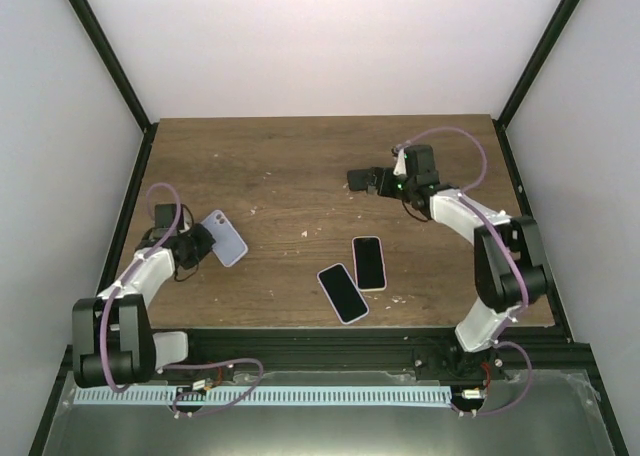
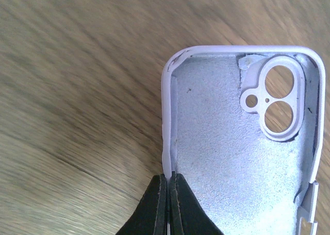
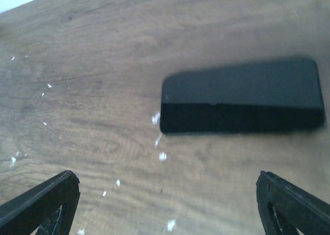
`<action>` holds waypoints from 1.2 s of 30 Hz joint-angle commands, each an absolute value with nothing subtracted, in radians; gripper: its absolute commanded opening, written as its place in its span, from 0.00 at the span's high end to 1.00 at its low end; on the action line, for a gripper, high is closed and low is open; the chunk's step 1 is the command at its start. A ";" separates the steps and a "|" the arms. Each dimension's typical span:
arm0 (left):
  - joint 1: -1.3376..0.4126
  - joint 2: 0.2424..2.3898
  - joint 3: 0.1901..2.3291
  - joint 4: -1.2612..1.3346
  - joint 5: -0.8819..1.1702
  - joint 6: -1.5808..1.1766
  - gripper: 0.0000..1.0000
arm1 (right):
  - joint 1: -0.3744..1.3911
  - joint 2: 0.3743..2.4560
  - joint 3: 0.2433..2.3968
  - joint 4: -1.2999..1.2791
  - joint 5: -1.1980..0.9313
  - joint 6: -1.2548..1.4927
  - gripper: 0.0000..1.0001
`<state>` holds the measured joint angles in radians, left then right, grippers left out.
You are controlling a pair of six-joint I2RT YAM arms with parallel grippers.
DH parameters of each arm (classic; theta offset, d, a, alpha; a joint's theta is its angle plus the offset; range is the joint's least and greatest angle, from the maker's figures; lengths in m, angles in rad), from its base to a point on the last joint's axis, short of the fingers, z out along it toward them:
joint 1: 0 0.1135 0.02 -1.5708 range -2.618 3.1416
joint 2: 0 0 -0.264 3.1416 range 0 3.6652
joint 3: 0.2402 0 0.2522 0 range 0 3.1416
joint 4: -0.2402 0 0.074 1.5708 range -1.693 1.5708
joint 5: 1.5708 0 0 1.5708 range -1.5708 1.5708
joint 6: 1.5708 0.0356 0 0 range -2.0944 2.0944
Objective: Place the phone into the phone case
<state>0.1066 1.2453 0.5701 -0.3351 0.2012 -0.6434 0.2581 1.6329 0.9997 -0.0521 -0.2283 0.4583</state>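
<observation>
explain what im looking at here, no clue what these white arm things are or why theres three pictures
These are two robot arms bolted at the near edge of a wooden table, each ending in a two-finger pincer. The wide picture is taken from above and behind them. The other two come from small cameras on the wrists, looking past the fingers.

On the table lie three dark-screened phones, two side by side and one by the right pincer. The right wrist picture shows that last phone, blurred.

The left pincer is shut on the side wall of a pale lilac phone case, its inside and camera cut-out facing the camera. The right pincer is open and holds nothing.
</observation>
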 commanded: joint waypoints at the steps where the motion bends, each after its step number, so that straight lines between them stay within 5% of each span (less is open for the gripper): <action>1: 0.026 1.226 0.589 -0.349 0.267 -0.572 1.00 | 0.253 1.760 1.201 -0.089 -0.302 0.062 0.06; 11: -0.108 1.197 0.608 -0.374 0.347 -0.583 1.00 | 0.186 2.054 1.568 -0.420 -0.469 -0.411 0.04; 20: -0.120 1.144 0.603 -0.388 0.384 -0.592 1.00 | 0.118 2.289 1.879 -0.537 -0.635 -0.369 0.03; 36: -0.121 1.129 0.586 -0.379 0.385 -0.604 1.00 | 0.104 2.421 2.002 -0.606 -0.604 -0.352 0.00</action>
